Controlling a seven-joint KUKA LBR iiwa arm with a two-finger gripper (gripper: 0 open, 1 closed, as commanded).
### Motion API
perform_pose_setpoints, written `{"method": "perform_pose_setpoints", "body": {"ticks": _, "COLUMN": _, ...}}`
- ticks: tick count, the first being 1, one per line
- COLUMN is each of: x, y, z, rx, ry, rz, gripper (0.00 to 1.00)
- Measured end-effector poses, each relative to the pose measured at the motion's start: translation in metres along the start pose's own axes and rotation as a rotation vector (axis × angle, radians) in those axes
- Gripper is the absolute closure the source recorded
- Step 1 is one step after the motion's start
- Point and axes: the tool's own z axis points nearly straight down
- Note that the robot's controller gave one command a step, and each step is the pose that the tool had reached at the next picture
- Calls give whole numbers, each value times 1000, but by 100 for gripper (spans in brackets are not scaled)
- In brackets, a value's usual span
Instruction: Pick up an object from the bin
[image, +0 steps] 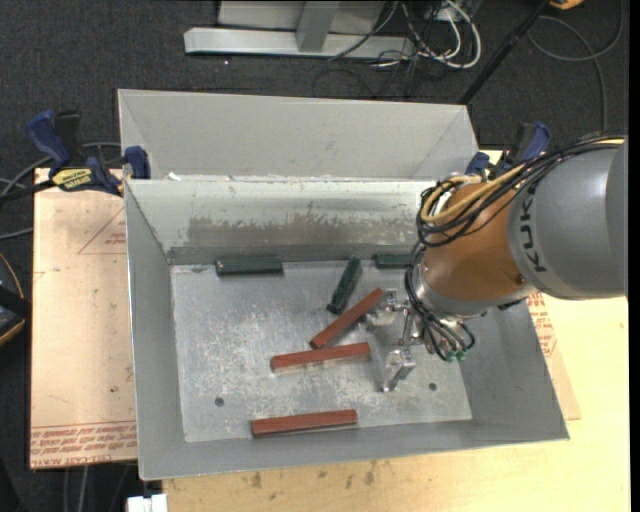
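Tool (396, 372) hangs low by the bin's (150, 330) right edge, beside a red bar (320, 358), maybe to grab it; wide or narrow, I can't tell.

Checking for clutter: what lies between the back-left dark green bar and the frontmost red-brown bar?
Camera view: the middle red-brown bar's left end lies between the dark green bar and the frontmost red-brown bar; otherwise bare floor.

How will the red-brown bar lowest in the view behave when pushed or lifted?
The red-brown bar looks straight and flat-sided, so it is probably stiff. Lying flat on the bin floor, it should slide, not roll. Pushed near one end, it would likely pivot.
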Motion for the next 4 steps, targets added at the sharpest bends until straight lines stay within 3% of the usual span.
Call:
{"method": "perform_pose_setpoints", "body": {"ticks": 1, "x": 0, "y": 0, "z": 0, "rx": 0, "ry": 0, "rz": 0, "gripper": 0}}
{"method": "perform_pose_setpoints", "body": {"ticks": 2, "x": -24, "y": 77, "z": -4, "rx": 0, "ry": -8, "rz": -104, "gripper": 100}}
{"method": "perform_pose_setpoints", "body": {"ticks": 3, "x": -24, "y": 77, "z": -4, "rx": 1, "ry": -8, "rz": -104, "gripper": 100}}
{"method": "perform_pose_setpoints", "body": {"ticks": 4, "x": -42, "y": 74, "z": -147, "rx": -1, "ry": 3, "rz": -156, "gripper": 100}}
